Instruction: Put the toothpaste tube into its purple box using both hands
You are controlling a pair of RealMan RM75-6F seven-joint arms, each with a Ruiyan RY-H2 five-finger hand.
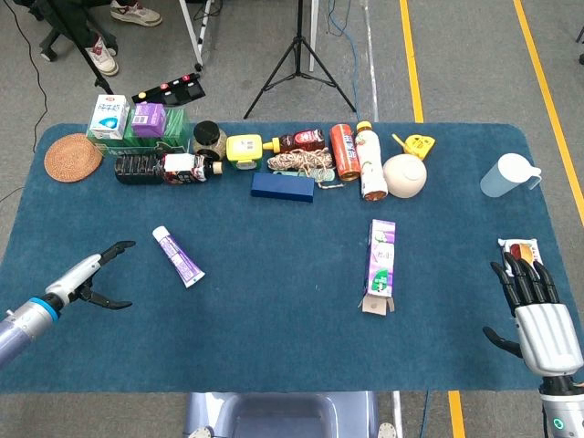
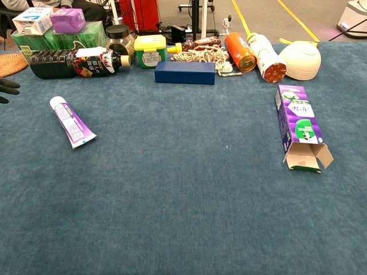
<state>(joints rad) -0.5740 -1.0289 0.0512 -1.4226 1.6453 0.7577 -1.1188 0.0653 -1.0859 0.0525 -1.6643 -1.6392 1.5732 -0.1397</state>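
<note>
The white and purple toothpaste tube (image 1: 178, 255) (image 2: 72, 121) lies flat on the blue cloth, left of centre. The purple box (image 1: 380, 264) (image 2: 299, 124) lies right of centre with its near end flaps open. My left hand (image 1: 96, 276) hovers a short way left of the tube, fingers apart and holding nothing; only its fingertips (image 2: 8, 87) show at the chest view's left edge. My right hand (image 1: 535, 312) hovers at the table's right front edge, fingers spread and empty, well right of the box.
A row of bottles, jars and boxes runs along the back, with a dark blue box (image 1: 282, 186) in front of it. A woven coaster (image 1: 73, 156) sits back left, a clear jug (image 1: 509, 174) back right, and a small packet (image 1: 523, 249) beyond my right hand.
</note>
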